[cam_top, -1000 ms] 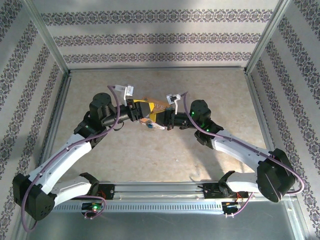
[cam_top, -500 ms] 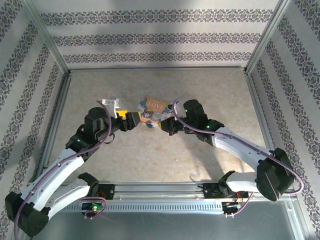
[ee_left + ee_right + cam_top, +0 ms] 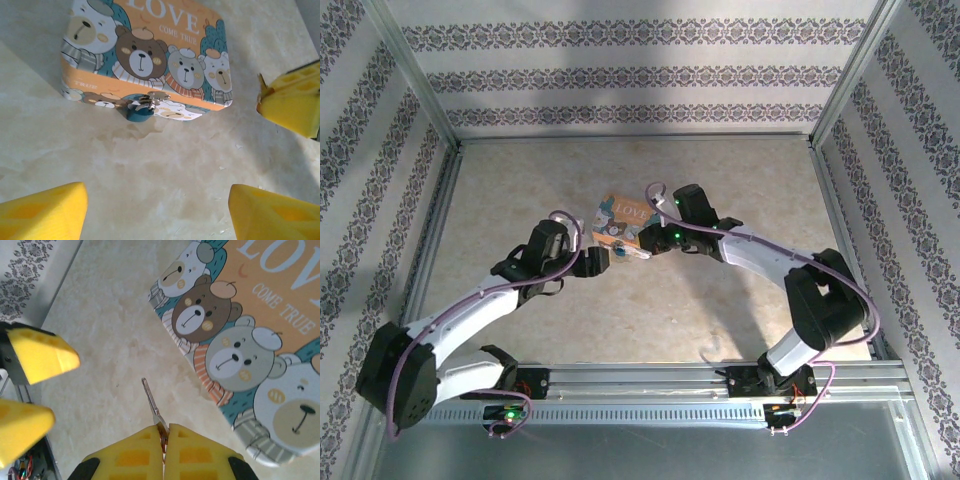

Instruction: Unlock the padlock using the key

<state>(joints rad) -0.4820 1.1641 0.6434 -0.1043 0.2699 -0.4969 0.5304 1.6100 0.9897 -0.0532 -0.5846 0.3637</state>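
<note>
Right wrist view: my right gripper (image 3: 165, 432) is pinched tight on the key (image 3: 151, 402), a thin, slippery sliver likely to twist. Left gripper (image 3: 157, 192) gapes empty near the box (image 3: 150, 50), flat on the table (image 3: 160, 160); it looks light and rigid, so I'd clamp its long edges.

I work over a pale beige, marble-veined tabletop (image 3: 650, 320) that spreads across the middle of the top view. Three walls close it in: the back wall (image 3: 640, 75) across the upper frame, the left wall (image 3: 365, 180) and the right wall (image 3: 915, 160), all white with dark floral bands. Slanting metal posts (image 3: 415, 80) stand at the upper corners, and a ribbed metal rail (image 3: 640, 390) runs along the bottom edge. The light is soft, with faint shadows on the back wall.
</note>
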